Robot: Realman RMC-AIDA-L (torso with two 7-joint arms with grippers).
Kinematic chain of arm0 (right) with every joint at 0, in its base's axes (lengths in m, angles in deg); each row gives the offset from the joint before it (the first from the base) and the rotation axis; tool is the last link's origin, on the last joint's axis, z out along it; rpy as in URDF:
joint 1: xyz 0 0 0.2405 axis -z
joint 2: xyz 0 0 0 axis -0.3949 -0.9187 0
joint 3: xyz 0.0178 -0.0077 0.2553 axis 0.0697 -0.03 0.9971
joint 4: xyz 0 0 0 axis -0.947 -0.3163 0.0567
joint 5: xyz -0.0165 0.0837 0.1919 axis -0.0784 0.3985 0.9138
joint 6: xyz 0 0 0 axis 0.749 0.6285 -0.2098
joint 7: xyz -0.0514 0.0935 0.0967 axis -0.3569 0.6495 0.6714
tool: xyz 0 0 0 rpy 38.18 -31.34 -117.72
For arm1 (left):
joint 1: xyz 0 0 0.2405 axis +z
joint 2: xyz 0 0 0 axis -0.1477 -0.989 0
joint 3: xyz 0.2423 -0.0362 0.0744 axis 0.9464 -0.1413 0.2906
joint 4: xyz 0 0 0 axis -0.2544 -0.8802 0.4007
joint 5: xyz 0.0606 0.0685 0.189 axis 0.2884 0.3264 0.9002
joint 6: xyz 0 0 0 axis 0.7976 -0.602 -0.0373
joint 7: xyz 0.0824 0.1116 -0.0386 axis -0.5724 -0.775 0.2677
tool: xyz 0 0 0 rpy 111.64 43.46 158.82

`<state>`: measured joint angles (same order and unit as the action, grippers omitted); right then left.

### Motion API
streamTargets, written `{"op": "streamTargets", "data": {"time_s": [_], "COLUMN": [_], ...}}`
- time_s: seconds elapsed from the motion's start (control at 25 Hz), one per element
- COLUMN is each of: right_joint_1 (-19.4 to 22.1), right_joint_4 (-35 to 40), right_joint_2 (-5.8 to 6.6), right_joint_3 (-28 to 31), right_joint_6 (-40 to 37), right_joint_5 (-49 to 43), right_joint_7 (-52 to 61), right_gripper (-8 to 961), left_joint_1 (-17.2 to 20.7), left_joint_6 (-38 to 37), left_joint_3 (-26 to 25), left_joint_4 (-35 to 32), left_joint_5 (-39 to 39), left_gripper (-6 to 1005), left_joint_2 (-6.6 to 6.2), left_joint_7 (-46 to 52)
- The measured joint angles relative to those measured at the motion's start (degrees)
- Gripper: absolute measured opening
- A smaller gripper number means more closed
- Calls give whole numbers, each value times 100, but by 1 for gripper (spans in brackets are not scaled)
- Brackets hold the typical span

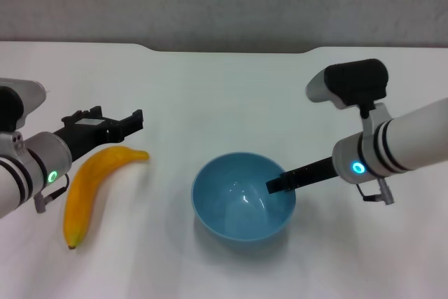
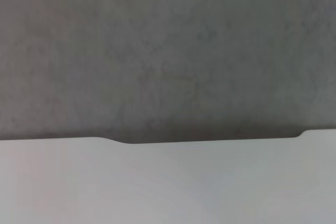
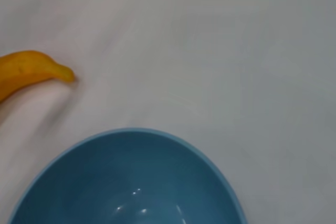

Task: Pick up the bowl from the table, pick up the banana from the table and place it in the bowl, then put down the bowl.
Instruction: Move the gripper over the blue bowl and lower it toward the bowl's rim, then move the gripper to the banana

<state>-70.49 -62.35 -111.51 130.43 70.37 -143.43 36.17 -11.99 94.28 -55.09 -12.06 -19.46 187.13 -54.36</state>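
The light-blue bowl is at the middle front of the white table. My right gripper reaches in from the right. One dark finger lies over the bowl's right rim, inside the wall, but the gripper is still open, not gripping the rim. The bowl fills the low part of the right wrist view. The yellow-orange banana lies on the table at the left, stem end toward the bowl. It also shows in the right wrist view. My left gripper hovers open just beyond the banana's stem end, apart from it.
The table's far edge has a shallow notch in front of a grey wall. The left wrist view shows only that edge and the wall. Bare tabletop lies between the banana and the bowl.
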Motion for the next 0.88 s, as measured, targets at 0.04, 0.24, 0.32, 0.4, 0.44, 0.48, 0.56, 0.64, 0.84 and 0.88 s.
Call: {"op": "streamTargets", "data": {"time_s": [0.04,0.24,0.32,0.4,0.44,0.48,0.56,0.64,0.84,0.88], "right_joint_1": [8,8,16,24,24,24,24,33,188,280], "right_joint_4": [4,24,32,59,73,79,82,82,-10,-76], "right_joint_2": [-3,3,3,3,2,2,2,2,2,3], "right_joint_3": [-162,-638,-673,-701,-707,-708,-710,-711,-669,-659], "right_joint_6": [-109,-480,-550,-603,-621,-634,-658,-707,-856,-885], "right_joint_5": [95,435,437,437,437,437,437,437,437,439], "right_joint_7": [6,-7,-7,-8,-8,-7,0,11,14,13], "right_gripper": [601,399,338,297,276,255,214,172,70,49], "left_joint_1": [-4,5,7,12,16,16,29,35,35,36], "left_joint_6": [3,37,38,40,40,40,42,42,44,46], "left_joint_3": [-28,-121,-131,-145,-146,-146,-151,-153,-154,-154], "left_joint_4": [-5,-12,-13,-15,-15,-15,-23,-34,-93,-94], "left_joint_5": [-1,9,5,5,5,5,5,6,11,14], "left_gripper": [905,904,904,904,904,904,904,904,904,904], "left_joint_2": [2,15,15,15,15,15,15,15,15,13], "left_joint_7": [0,1,1,1,1,1,1,1,0,6]}}
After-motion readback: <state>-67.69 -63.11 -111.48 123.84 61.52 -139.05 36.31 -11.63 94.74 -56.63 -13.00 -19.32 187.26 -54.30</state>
